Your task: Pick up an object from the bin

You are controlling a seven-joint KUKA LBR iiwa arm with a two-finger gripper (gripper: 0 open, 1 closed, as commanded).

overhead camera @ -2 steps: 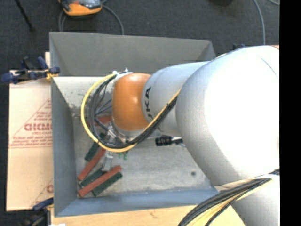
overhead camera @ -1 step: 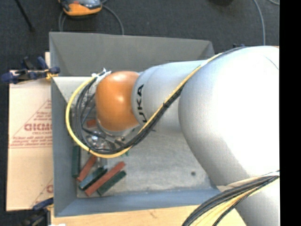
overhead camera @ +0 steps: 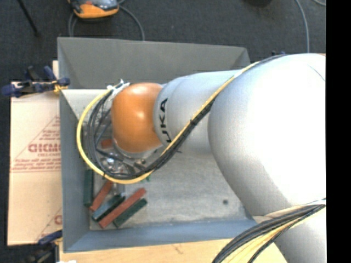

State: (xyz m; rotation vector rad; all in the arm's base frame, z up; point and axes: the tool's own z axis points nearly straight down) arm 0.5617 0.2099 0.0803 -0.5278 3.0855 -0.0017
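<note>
We look down into the grey metal bin [overhead camera: 159, 56], where the white KUKA arm [overhead camera: 263, 141] reaches in from the right and covers much of the floor. The wrist, under its orange cover [overhead camera: 134, 119], hangs over the left half of the bin, close to the left wall. A yellow cable [overhead camera: 81, 138] loops around the wrist together with darker cables. Below the cover we make out part of the metal body of the gripper [overhead camera: 122, 159], pointing down into the bin. The cover and cables hide its tip, so we cannot tell whether it is spread or pressed together, or whether it pinches anything.

What the bin holds lies in its lower left corner: a small heap of sticks [overhead camera: 115, 204], flat and narrow, some dark green and some red-brown. A dark green stick [overhead camera: 88, 188] lies along the left wall, its upper end under the cable loop. Just beside it a short red-brown stick [overhead camera: 100, 198] slants up toward the gripper. Nearer the front wall a long red-brown stick [overhead camera: 126, 204] lies tilted. A shorter green piece [overhead camera: 108, 209] sits on one side of it and a green neighbour [overhead camera: 134, 210] on the other, both touching it. In our view the heap sits just below the gripper, with its nearest pieces reaching under the wrist. On the floor toward the right, well apart from the heap, we see a small dark speck [overhead camera: 225, 203].
</note>
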